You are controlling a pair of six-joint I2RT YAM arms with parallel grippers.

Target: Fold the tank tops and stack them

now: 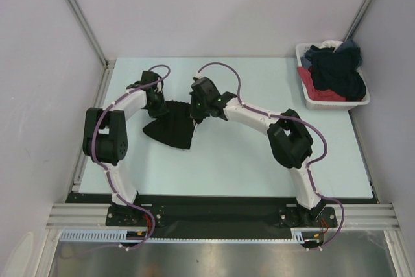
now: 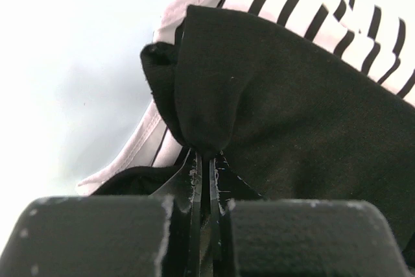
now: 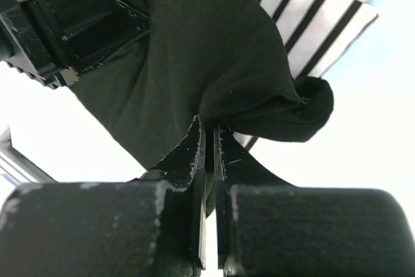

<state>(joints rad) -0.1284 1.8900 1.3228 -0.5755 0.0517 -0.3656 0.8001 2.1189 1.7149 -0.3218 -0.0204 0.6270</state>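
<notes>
- left fingers (image 2: 200,163) are pinched shut on a bunched edge of the black tank top (image 1: 170,128).
- right fingers (image 3: 200,135) are clamped tight on another bunched edge of it.
- the black tank top spans between both arms over the mid-left worktop (image 1: 246,160); the striped tank top (image 2: 324,11) shows just behind it.
- a white bin (image 1: 334,100) of clothes sits far right.

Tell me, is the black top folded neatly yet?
Not yet. The black tank top is bunched and draped, pinched by the left jaws and right jaws.
</notes>
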